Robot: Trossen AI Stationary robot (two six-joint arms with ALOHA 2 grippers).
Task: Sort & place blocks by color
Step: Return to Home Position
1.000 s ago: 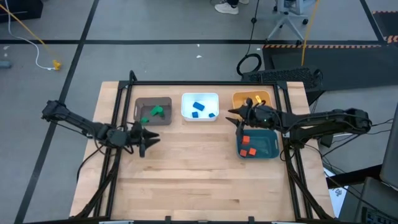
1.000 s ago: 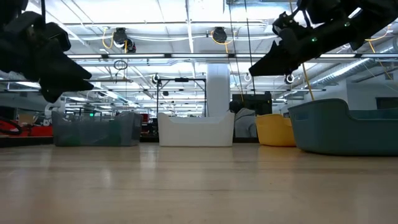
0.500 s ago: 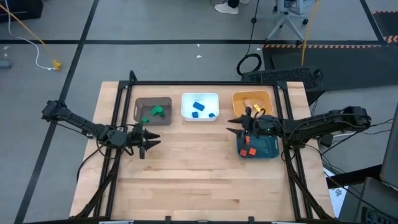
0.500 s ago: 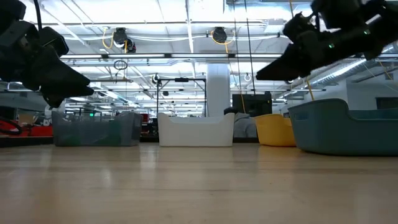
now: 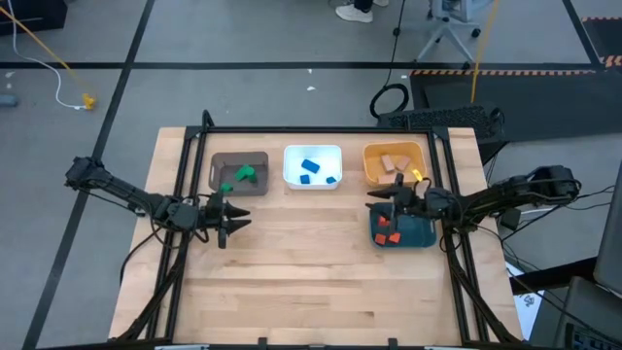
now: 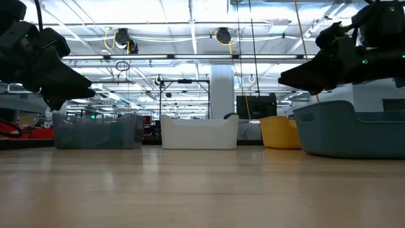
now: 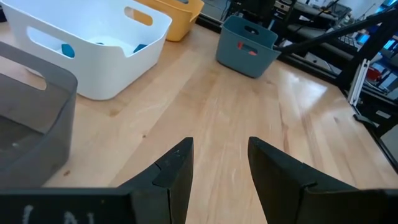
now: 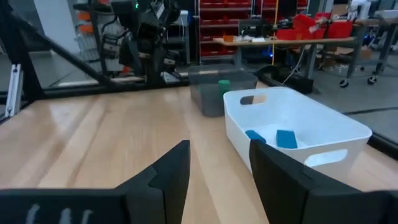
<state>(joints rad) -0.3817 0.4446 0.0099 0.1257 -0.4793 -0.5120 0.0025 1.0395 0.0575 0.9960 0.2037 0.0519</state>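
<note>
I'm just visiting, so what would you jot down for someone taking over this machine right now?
Left gripper: open, empty, above bare table near the dark grey bin.
Right gripper: open, empty, above the teal bin edge.
Blocks: green blocks in the dark grey bin, blue blocks in the white bin, wood blocks in the orange bin, red-orange blocks in the teal bin.
Done: every block in view is binned.
Left: probably only parking both arms.

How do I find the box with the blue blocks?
Start at the pale wooden table and find the row of three rectangular plastic bins near its top edge in the high view. The white bin is the middle one, between a dark grey bin and a yellow-orange bin. It alone holds small blue blocks.
</note>
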